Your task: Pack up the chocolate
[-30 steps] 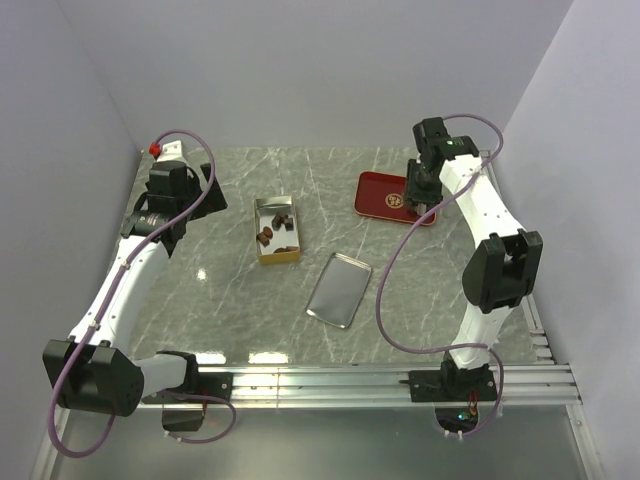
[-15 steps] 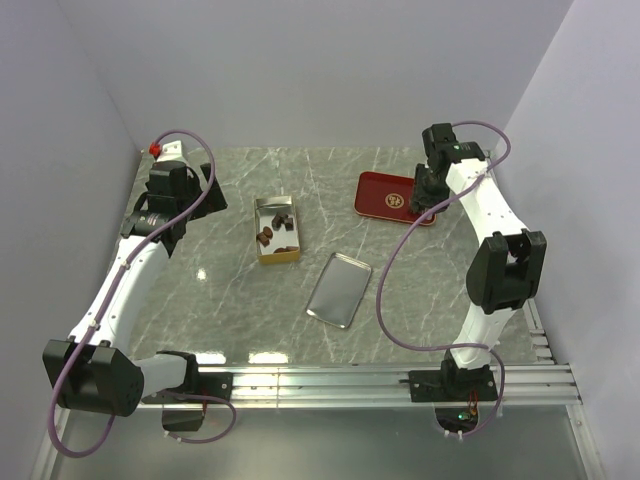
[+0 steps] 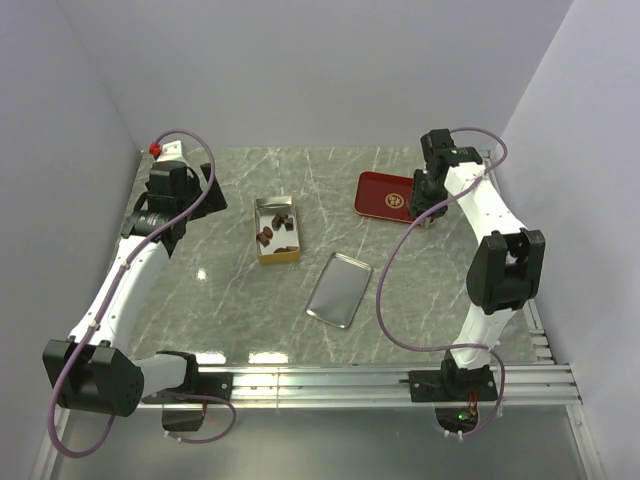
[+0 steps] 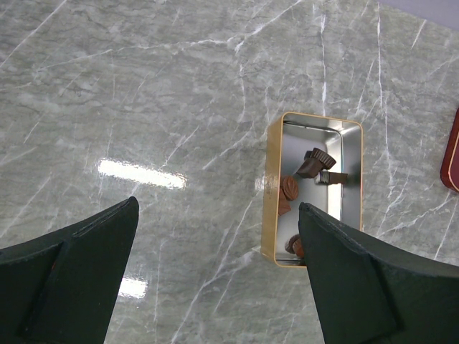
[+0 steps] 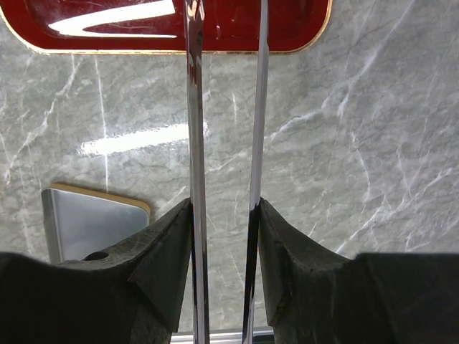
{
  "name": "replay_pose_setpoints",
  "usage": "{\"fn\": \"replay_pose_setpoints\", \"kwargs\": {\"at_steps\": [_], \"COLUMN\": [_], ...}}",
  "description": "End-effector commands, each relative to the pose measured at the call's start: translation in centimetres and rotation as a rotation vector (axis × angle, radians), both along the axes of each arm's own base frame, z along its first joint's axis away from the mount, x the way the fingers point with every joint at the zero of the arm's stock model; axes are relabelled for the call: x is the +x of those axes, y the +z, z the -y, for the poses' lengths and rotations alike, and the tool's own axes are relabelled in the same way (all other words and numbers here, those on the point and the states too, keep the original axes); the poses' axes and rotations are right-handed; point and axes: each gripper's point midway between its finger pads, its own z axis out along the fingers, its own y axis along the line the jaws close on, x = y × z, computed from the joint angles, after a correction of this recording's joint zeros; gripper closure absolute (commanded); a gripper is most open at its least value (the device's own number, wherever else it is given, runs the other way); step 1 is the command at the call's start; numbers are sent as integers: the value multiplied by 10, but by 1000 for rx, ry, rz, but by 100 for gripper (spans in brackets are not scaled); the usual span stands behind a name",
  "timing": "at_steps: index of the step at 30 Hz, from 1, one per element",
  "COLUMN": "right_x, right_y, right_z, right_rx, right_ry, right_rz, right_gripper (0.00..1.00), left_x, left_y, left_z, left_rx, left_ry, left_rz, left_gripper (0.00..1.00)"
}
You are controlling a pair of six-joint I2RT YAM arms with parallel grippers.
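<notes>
From above, we see the chocolate (image 3: 266, 237) already in the open gold tin (image 3: 279, 258), its lid (image 3: 338, 288) laid aside so pieces can go in. The red tray (image 3: 378, 185) bears a gold emblem (image 3: 395, 200) too small to read.

Left wrist: the left fingers (image 4: 72, 272) gape wide and empty, with the tin ahead, nearer the right-hand finger.

Right wrist: the right fingers (image 5: 158, 272) clamp metal tongs (image 5: 195, 143) that reach over the tray, presumably for picking.

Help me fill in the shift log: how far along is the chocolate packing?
Done: several chocolate pieces lie in the gold tin. In hand: the right gripper clamps metal tongs in its jaws, reaching over the red tray; their tips are out of view. Still to do: the lid lies on the table beside the open tin; the left gripper hangs open, empty.
</notes>
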Motion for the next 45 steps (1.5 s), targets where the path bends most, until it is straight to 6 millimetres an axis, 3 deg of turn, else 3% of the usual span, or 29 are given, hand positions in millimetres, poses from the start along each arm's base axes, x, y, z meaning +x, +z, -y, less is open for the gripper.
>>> {"fn": "replay_pose_setpoints", "kwargs": {"at_steps": [1,25,36,45], "right_x": [4,-2,0,4], "right_y": [20,10,4,8], "right_z": [0,16,5,3], "right_rx": [20,-32,26,30], "right_ry": [-10,-43,-7,6], "right_rz": [81,33,27,38], "right_gripper": [54,54,55,68], "left_x": [5,4,4,4], "left_y": [24,25,24,25], "left_z": [3,4,5,3], "left_rx": [-6,-13,-15,-9], "left_ry": [-10,-15,-16,-12], "left_rz": [75,81,79,81], "left_gripper": [0,0,1,1]}}
